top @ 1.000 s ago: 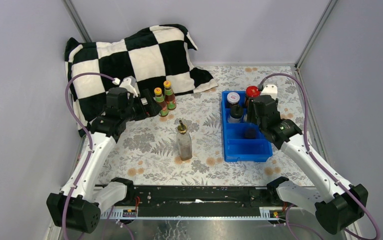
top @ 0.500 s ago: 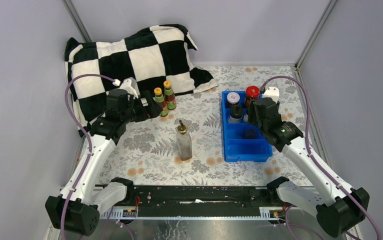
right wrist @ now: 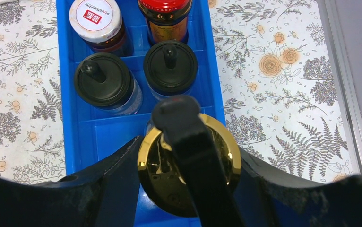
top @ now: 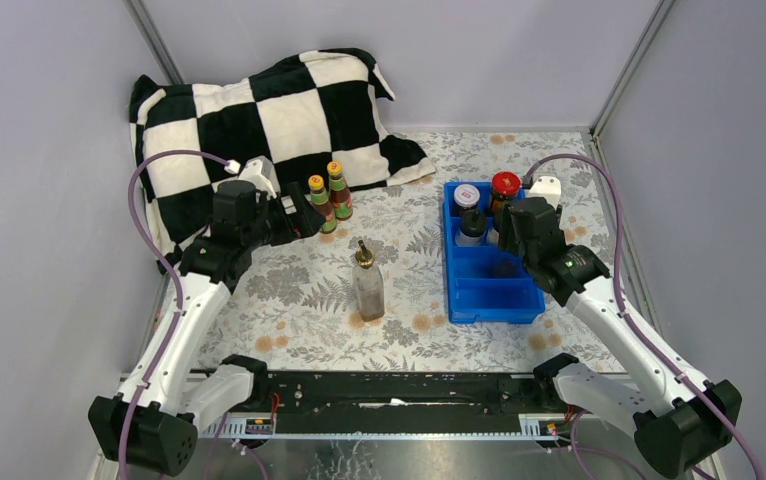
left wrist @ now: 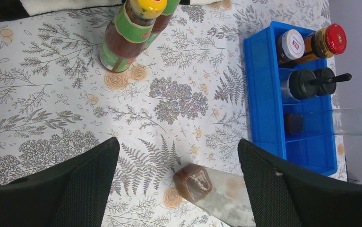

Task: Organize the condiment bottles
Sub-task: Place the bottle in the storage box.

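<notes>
My right gripper (top: pixel 508 252) (right wrist: pixel 188 158) is shut on the gold cap of a tall clear gold-spouted bottle (right wrist: pixel 188 165), held upright over a middle compartment of the blue tray (top: pixel 450 275). In the tray's far compartments stand two black-capped shakers (right wrist: pixel 102 82) (right wrist: pixel 170 66), a white-lidded jar (top: pixel 467 197) and a red-lidded jar (top: pixel 504 185). My left gripper (top: pixel 297 216) (left wrist: pixel 178 144) is open with nothing between its fingers, just left of two orange-capped sauce bottles (top: pixel 317 203) (top: pixel 337 190). A second gold-spouted bottle (top: pixel 366 282) stands mid-table.
A black-and-white checkered pillow (top: pixel 259 110) lies at the back left, right behind the orange-capped bottles. Grey walls close in the table on three sides. The tray's nearest compartment (top: pixel 494 298) shows bare blue floor.
My right gripper has shifted slightly toward the tray's near end with the bottle in it. The left arm has barely moved.
</notes>
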### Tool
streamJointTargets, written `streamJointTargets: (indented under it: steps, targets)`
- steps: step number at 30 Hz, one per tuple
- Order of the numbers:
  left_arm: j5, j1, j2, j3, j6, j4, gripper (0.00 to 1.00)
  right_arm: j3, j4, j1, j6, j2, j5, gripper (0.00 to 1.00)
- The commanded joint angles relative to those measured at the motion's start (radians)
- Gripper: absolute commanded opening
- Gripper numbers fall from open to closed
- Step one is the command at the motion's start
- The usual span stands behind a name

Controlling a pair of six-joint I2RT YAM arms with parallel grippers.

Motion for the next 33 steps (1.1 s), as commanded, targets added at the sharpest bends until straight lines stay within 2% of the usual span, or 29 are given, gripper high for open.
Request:
streamJointTargets:
  steps: [1, 10, 18, 24, 33]
  targets:
    - [-0.018, -0.009, -0.017, -0.017, -0.010, 0.023, 0.99, 0.001, 0.053, -0.005, 0.013, -0.018, 0.038, 0.60]
    - [-0.022, -0.015, -0.025, -0.025, -0.013, 0.023, 0.99, -0.018, 0.033, -0.005, 0.038, -0.013, 0.032, 0.67]
    - [-0.022, -0.019, -0.031, -0.025, -0.015, 0.023, 0.99, 0.007, -0.016, -0.005, 0.056, -0.027, 0.039, 0.83]
    - [-0.023, -0.021, -0.033, -0.023, -0.017, 0.023, 0.99, 0.029, -0.070, -0.005, 0.085, -0.060, 0.040, 0.89]
    - [-0.029, -0.023, -0.027, -0.002, -0.015, 0.023, 0.99, 0.129, -0.188, -0.005, 0.126, -0.153, -0.011, 0.90]
